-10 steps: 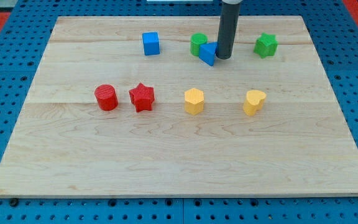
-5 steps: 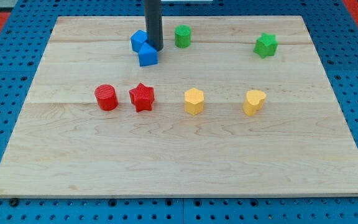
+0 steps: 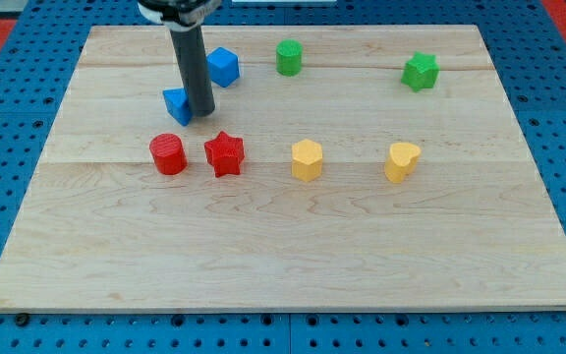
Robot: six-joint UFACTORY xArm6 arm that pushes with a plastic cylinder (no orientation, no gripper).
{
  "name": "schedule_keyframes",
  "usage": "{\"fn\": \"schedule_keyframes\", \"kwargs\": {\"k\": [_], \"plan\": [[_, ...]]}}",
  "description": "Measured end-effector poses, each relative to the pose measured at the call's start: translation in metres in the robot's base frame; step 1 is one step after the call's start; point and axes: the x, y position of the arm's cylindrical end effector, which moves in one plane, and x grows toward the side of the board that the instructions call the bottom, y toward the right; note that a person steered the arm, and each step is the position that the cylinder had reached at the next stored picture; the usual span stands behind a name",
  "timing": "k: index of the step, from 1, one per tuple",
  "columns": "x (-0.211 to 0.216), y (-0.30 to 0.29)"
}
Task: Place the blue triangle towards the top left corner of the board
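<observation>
The blue triangle (image 3: pixel 176 103) lies on the wooden board (image 3: pixel 283 246) left of centre in the upper part, above the red cylinder (image 3: pixel 168 154). My tip (image 3: pixel 200 114) stands right against the triangle's right side and partly hides it. The blue cube (image 3: pixel 223 67) sits just up and to the right of the rod, apart from the triangle.
A red star (image 3: pixel 225 152) lies just below my tip. Two yellow blocks (image 3: pixel 307 159) (image 3: pixel 401 161) lie along the middle row to the right. A green cylinder (image 3: pixel 289 57) and a green star (image 3: pixel 421 71) sit near the top edge.
My tip has swept left and downward, pushing the blue triangle left across the board to above the red cylinder. The blue cube and the green cylinder were nudged on the way.
</observation>
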Motion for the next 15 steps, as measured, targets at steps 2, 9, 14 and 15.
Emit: {"fn": "schedule_keyframes", "kwargs": {"k": [2,9,14,15], "plan": [[0.014,-0.090],[-0.054,-0.145],[-0.082,-0.160],[-0.083,-0.160]]}}
